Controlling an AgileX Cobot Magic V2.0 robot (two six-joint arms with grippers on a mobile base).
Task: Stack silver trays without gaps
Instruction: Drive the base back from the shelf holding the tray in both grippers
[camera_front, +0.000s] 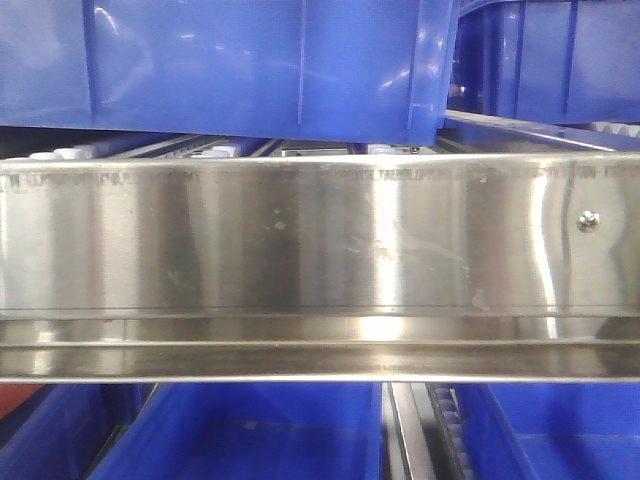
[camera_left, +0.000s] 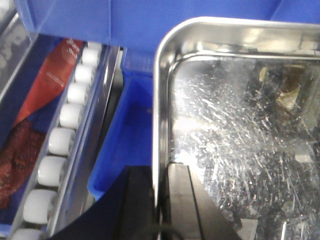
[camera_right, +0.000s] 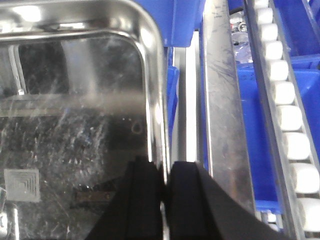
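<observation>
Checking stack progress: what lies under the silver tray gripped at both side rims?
Past the left rim of the silver tray, a blue bin shows below; past its right rim, a steel rail. Directly beneath, the tray floor covers everything, so another tray there cannot be confirmed.

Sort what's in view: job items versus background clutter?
Job: silver tray; left gripper and right gripper, each clamped on a tray rim.
Not the job: blue bins; steel shelf panel; white roller rails; red packets.
</observation>
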